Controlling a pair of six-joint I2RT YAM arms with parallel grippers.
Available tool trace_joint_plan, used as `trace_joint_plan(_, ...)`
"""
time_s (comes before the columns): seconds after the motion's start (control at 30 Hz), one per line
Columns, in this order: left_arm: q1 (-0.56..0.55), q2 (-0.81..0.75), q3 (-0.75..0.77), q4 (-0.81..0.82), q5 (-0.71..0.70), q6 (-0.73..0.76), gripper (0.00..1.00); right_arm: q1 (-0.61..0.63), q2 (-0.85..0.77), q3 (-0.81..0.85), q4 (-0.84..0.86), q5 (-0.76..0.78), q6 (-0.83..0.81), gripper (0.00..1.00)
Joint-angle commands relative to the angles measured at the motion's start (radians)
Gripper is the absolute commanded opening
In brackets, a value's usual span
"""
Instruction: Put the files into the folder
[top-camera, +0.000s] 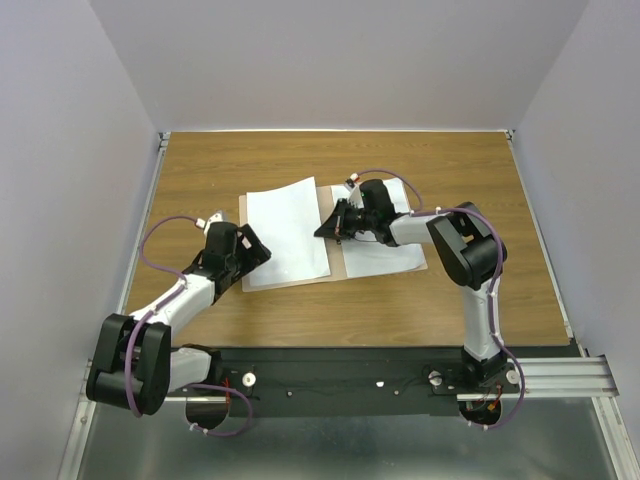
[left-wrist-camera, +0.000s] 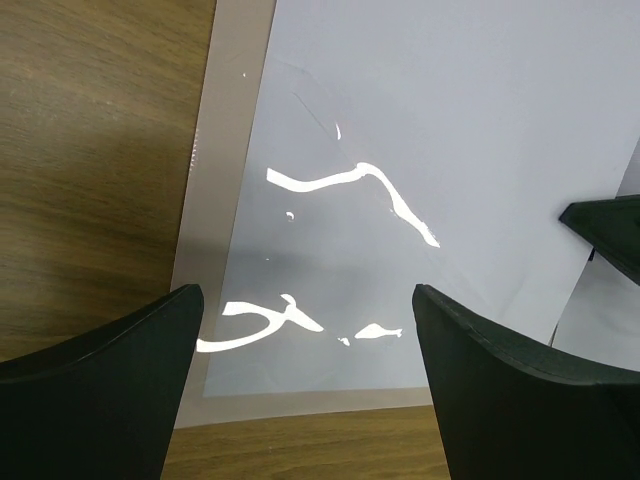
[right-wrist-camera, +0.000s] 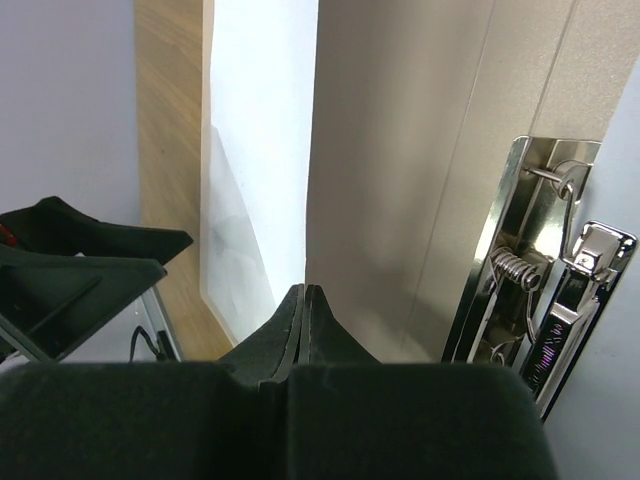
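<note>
right claw (top-camera: 335, 226) sits over the middle of the open folder (top-camera: 338, 268), tips pressed together, nothing visible between them. From the top camera, the folder lies flat mid-table (top-camera: 200, 170) with one white sheet on each half. The left sheet (top-camera: 288, 230) is just left of the right claw. The right sheet (top-camera: 385, 255) is partly under the right arm. A bare tan strip shows between the sheets, and the claw tip points at it. left claw (top-camera: 248, 252) is at the folder's near-left corner, spread wide, touching the edge or just above it, can't tell which.

Left wrist cam: both fingers stand far apart, gripping nothing. Between and beyond them is the left sheet under the clear leaf (left-wrist-camera: 330, 240), with glare streaks on the plastic. The tan folder border runs along the sheet's left and near sides, with wood outside it. The right claw's tip pokes in at the right edge.

Right wrist cam: the fingers are shut tight, tip right on the line where the white sheet meets bare tan folder. Whether the tip touches the surface, can't tell. A metal clip (right-wrist-camera: 535, 290) sits on the tan to the right of the tip, clear of it. The left claw shows far left, apart.
</note>
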Motion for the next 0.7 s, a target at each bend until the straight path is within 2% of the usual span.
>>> trace_joint_plan(0.0,0.011,-0.016,0.083,-0.068,-0.075,0.032,0.95,0.008,0.023,0.002,-0.015,0.022,-0.023,0.01)
trace_joint_plan(0.33,0.054,0.118,0.137,-0.033,-0.063,0.039,0.95,0.008,0.027,0.009,-0.021,0.01,-0.027,0.01)
trace_joint_plan(0.67,0.063,0.162,0.103,0.013,-0.008,0.034,0.95,0.008,0.041,0.019,-0.022,-0.011,-0.037,0.01)
